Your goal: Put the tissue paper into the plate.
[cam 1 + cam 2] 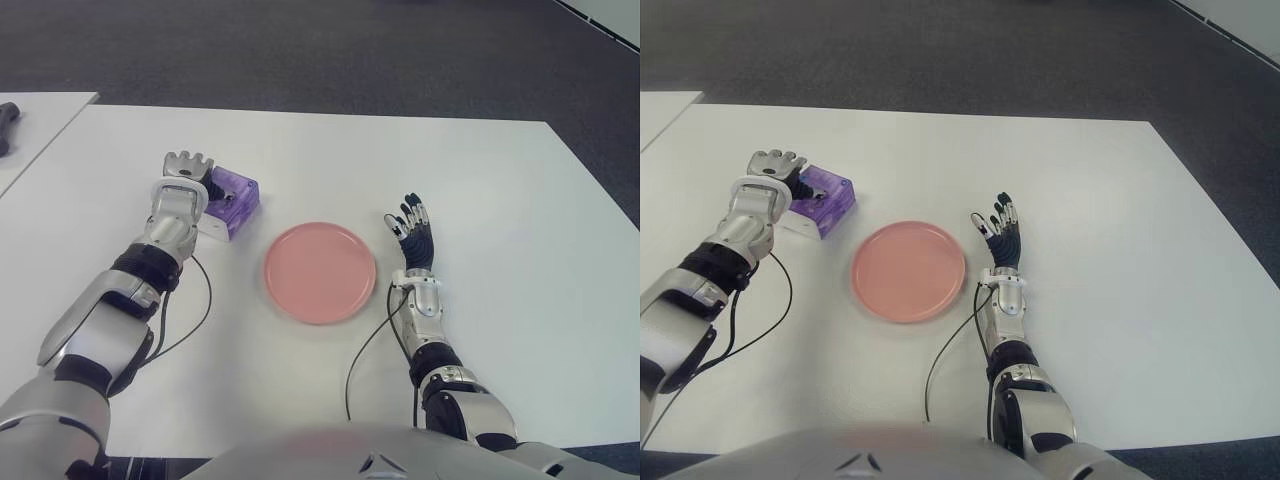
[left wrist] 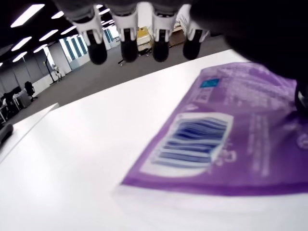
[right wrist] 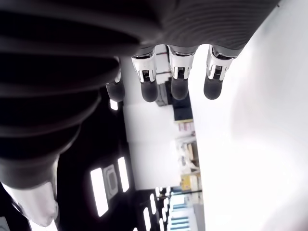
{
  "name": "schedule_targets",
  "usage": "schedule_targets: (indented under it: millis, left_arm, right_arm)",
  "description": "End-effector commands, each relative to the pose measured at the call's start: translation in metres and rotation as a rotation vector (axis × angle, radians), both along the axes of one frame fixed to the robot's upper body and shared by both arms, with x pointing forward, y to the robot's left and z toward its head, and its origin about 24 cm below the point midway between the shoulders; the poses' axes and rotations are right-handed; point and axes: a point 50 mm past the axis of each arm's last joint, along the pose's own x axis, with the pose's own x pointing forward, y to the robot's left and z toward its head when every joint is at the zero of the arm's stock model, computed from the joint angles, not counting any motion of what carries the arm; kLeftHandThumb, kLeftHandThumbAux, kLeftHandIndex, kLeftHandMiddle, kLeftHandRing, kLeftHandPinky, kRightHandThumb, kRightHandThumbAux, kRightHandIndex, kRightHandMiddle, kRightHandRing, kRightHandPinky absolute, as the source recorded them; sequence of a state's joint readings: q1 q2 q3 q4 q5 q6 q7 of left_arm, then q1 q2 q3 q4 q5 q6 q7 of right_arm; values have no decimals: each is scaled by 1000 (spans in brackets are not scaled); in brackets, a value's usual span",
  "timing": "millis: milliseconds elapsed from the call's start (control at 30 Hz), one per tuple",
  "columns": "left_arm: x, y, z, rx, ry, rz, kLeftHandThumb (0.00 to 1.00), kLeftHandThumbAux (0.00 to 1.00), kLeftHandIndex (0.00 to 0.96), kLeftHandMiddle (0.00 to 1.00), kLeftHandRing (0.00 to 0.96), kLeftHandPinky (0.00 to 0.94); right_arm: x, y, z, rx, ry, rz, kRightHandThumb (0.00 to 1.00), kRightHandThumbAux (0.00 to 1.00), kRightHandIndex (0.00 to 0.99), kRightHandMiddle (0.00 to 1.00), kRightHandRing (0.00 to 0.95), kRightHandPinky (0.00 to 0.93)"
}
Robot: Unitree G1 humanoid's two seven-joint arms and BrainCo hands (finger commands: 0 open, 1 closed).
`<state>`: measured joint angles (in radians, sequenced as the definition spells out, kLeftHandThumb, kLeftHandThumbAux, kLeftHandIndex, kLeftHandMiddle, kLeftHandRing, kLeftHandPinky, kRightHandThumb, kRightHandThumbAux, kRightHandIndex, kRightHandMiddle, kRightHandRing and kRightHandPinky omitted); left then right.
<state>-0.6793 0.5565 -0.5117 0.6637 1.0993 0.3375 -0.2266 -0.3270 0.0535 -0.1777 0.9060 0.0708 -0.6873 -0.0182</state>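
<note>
A purple tissue pack [image 1: 232, 198] lies on the white table [image 1: 480, 180], left of a round pink plate [image 1: 320, 271]. My left hand [image 1: 189, 168] hovers over the pack's left end with its fingers spread and nothing held. In the left wrist view the pack [image 2: 231, 139] fills the lower right of the frame, its barcode label up, with the fingertips [image 2: 127, 48] extended above it and apart from it. My right hand [image 1: 412, 228] shows to the right of the plate, fingers straight and empty.
A second white table [image 1: 30, 120] stands at the far left with a dark object [image 1: 8, 122] on it. Black cables [image 1: 365, 350] trail from both wrists across the table toward me. Dark carpet [image 1: 320, 50] lies beyond the far edge.
</note>
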Motion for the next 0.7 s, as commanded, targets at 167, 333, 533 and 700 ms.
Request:
schedule_targets:
  millis: [167, 333, 533, 700]
  left_arm:
    - [-8, -5, -3, -55, 24, -26, 0, 232, 0, 0, 0, 0]
    - [-9, -6, 3, -78, -5, -26, 0, 218, 0, 0, 0, 0]
    - [-12, -8, 10, -127, -37, -25, 0, 210, 0, 0, 0, 0]
    - [-15, -9, 12, -148, -39, -22, 0, 223, 0, 0, 0, 0]
  right_arm:
    - [-38, 3, -46, 40, 215, -27, 118, 649, 21, 0, 0, 0]
    - [-39, 3, -49, 38, 220, -20, 105, 659, 21, 0, 0, 0]
    - [-38, -10, -41, 39, 171, -30, 104, 655, 20, 0, 0, 0]
    - [-40, -5, -42, 38, 175, -30, 105, 650, 19, 0, 0, 0]
